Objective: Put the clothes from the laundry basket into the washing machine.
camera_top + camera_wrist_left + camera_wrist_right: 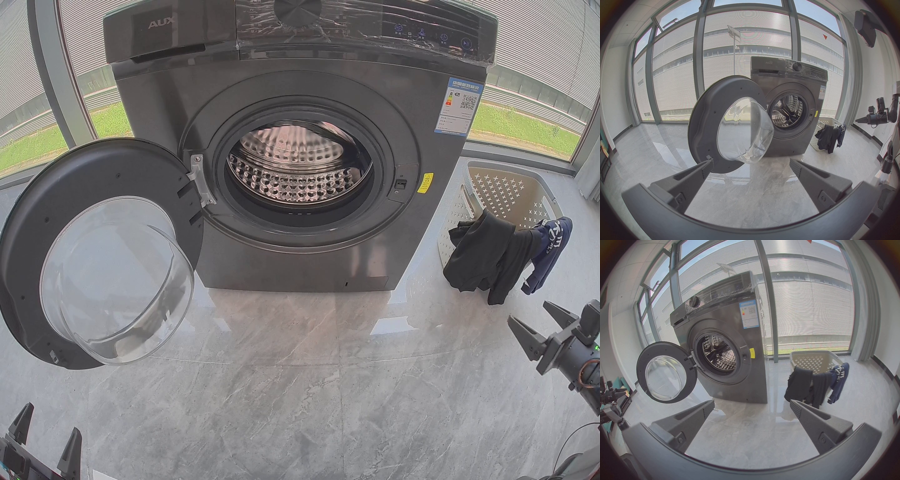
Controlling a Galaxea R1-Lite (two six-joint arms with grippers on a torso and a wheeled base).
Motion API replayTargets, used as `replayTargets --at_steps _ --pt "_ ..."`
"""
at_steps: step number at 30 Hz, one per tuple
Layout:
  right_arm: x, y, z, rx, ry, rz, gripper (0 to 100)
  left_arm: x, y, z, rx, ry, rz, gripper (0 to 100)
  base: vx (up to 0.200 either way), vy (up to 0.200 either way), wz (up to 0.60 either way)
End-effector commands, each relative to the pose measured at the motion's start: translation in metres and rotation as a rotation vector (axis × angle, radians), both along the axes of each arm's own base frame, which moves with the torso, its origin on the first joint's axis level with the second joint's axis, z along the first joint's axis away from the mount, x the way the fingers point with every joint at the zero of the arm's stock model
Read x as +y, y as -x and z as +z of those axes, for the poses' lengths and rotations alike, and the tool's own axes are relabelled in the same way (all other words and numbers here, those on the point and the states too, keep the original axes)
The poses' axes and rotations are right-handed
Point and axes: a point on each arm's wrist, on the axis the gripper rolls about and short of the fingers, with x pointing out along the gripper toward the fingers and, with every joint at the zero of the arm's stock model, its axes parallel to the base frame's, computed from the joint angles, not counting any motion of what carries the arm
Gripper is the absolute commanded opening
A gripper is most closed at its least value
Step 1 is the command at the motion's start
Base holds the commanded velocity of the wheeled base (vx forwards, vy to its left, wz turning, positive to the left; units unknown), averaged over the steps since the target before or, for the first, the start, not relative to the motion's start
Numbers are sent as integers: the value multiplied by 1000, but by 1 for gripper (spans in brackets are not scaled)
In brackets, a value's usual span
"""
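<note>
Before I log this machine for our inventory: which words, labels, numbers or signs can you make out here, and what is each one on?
Detergent drawer of the washing machine: pale brand mark, not quoted here.
Energy label: print and code square too small to read.
Yellow sticker: too small to read.
Panel icons: blue symbols, no words.
Blue garment: white lettering, crumpled, unreadable.

drum (299, 164): shiny perforated metal
door (112, 281): clear glossy glass
basket (509, 190): matt plastic
clothes (481, 250): soft cloth
floor (312, 387): glossy stone

glossy grey marbled floor (312, 387) under the washing machine (350, 262) and, just beside it, the laundry basket (506, 190)
</note>
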Motion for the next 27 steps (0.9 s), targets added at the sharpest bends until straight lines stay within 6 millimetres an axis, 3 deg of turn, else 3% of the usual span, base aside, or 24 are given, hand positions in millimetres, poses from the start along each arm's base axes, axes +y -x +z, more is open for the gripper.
replayTargets --at_steps 1,11,19,27 --pt "-18 52 3 -89 -11 -75 100 0 0 -5 5 1 0 100 0 0 0" --pt "-29 122 -34 -89 -39 -137 100 0 0 -5 3 -2 0 100 0 0 0" --pt "-30 142 -60 -68 -38 -161 100 0 0 -5 3 -2 2 100 0 0 0" --pt "-29 146 -62 -111 -19 -221 100 0 0 -5 5 0 0 100 0 0 0"
